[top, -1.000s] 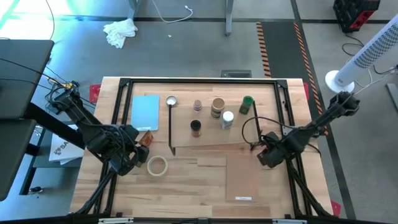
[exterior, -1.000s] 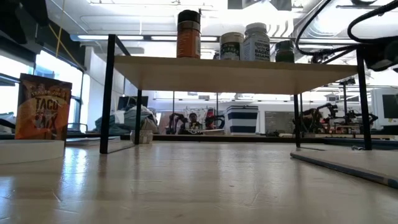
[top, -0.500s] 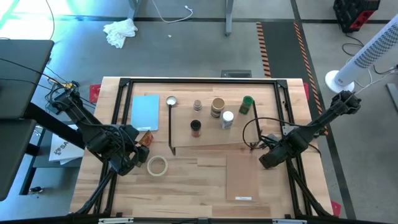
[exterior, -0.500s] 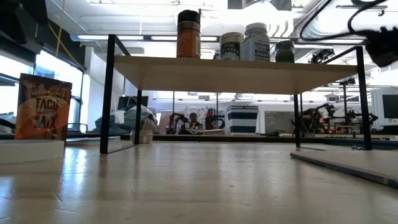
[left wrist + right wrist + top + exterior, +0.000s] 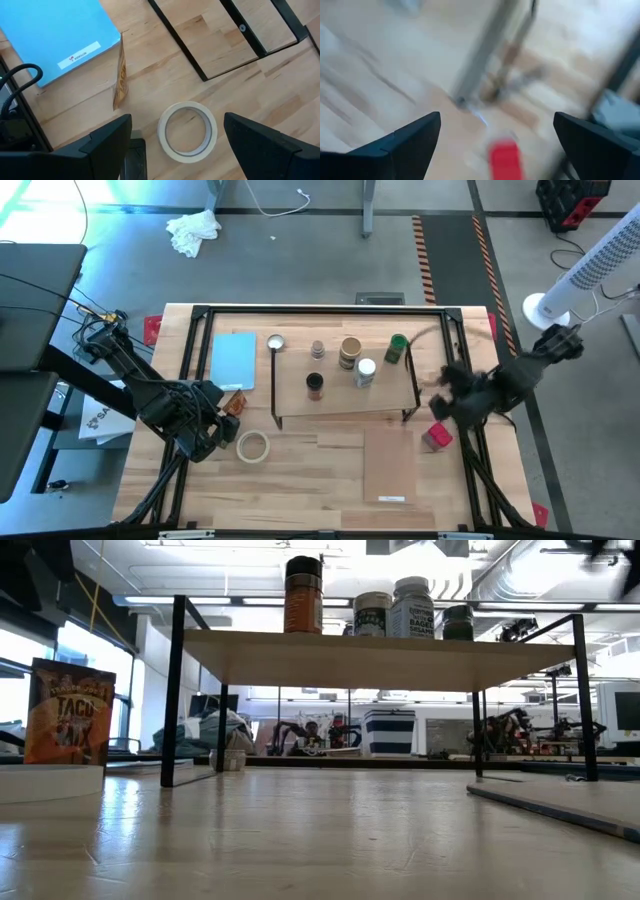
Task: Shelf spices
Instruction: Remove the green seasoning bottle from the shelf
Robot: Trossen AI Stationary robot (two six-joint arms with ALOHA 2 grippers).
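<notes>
Now my right gripper [image 5: 452, 388] has pulled back toward three o'clock, jaws wide and empty, uncovering a red-topped jar [image 5: 436, 437] lying on the table at about four o'clock, just off the shelf [image 5: 385, 402]. So that jar is not shelved yet; I judge it slipped or was let go. Five spices [image 5: 358, 370] stand on the plank. My left gripper [image 5: 203, 438] waits at eight o'clock, open, over the tape ring [image 5: 187, 132].

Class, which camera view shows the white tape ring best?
The left wrist view: the tape ring lies whole and large on the table. The high view shows it small; the low view shows only its side at the left edge; the right wrist view misses it.
</notes>
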